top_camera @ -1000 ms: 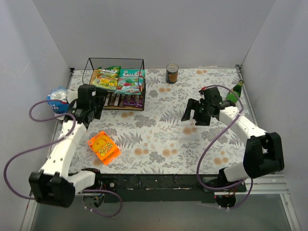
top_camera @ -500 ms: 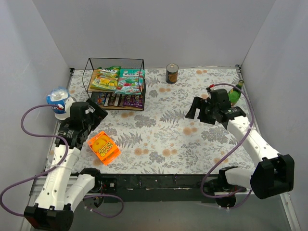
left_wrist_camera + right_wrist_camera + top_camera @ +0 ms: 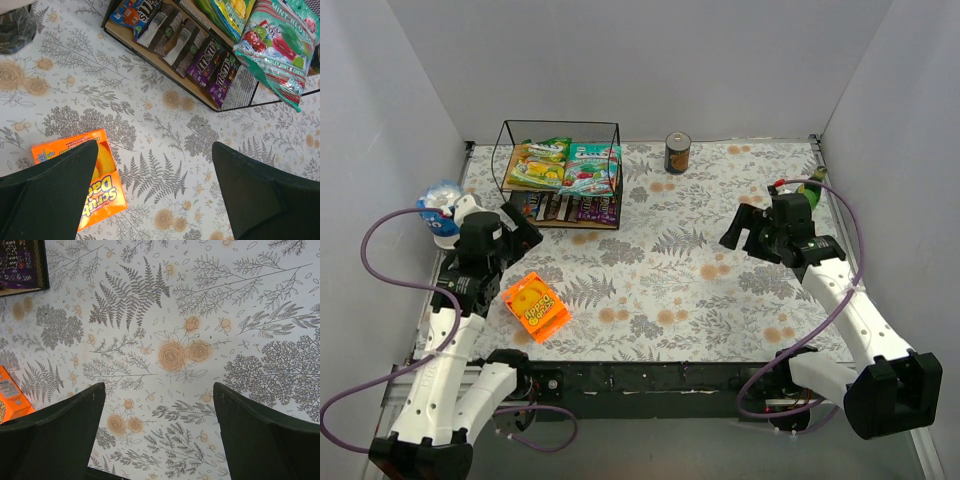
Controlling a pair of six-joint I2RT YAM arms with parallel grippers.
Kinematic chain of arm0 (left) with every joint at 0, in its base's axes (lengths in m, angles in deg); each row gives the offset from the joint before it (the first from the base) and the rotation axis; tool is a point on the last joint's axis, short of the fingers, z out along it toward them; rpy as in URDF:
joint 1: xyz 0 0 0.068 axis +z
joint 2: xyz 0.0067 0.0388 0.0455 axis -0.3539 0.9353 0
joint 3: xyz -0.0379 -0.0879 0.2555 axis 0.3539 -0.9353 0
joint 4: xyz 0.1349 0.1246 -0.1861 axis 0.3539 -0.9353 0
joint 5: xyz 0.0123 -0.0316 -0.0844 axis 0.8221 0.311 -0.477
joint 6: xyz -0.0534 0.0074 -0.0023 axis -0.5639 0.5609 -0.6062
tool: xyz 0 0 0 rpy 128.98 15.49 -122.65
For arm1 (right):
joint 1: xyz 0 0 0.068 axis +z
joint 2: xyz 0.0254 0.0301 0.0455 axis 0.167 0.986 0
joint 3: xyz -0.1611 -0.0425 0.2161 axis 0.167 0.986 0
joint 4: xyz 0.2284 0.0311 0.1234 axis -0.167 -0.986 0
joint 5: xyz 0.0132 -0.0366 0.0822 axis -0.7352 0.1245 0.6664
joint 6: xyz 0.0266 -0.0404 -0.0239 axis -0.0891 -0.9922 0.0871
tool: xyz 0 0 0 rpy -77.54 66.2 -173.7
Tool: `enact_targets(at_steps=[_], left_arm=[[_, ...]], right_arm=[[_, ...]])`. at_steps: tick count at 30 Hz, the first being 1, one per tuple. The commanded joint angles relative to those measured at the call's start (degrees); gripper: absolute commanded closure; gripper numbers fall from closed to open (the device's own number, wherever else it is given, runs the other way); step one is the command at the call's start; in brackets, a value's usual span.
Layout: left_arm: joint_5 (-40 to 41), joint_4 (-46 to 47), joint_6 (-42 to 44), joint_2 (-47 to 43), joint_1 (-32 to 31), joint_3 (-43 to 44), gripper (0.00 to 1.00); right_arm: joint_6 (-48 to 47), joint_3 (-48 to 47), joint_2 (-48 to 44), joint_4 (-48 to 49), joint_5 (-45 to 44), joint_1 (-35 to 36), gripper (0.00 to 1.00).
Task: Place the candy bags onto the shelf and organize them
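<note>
The black wire shelf (image 3: 560, 125) stands at the back left. A yellow-green bag (image 3: 537, 166) and a teal bag with red print (image 3: 592, 170) lie on its top board. Several small purple, brown and blue packets (image 3: 570, 208) line its lower board. The left wrist view shows the teal bag (image 3: 277, 47) and the packets (image 3: 192, 47) too. My left gripper (image 3: 517, 228) is open and empty, in front of the shelf's left end. My right gripper (image 3: 745, 230) is open and empty over the right side of the table.
An orange flat package with a yellow circle (image 3: 534, 307) lies near my left gripper, also in the left wrist view (image 3: 85, 187). A dark can (image 3: 677, 153) stands at the back. A blue-and-white object (image 3: 438, 206) sits at the left edge, a green bottle (image 3: 807, 194) at the right.
Both arms have drawn back toward their bases. My left gripper moved away from the shelf, down and left. My right gripper moved right. Both stayed open and empty.
</note>
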Motion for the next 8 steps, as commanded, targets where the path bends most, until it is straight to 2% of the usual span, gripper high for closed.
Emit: enact_targets(at_steps=[1,8], left_arm=[[1.2,3.0,3.6,0.3,0.0,0.1,0.02],[0.5,4.3,3.1,0.7,0.0,-0.7,0.02]], right_arm=[[0.4,0.0,-1.1,1.1,-1.0,-1.3,0.04],[0.4,0.3,-1.1,1.2,-1.0,-2.3,0.04]])
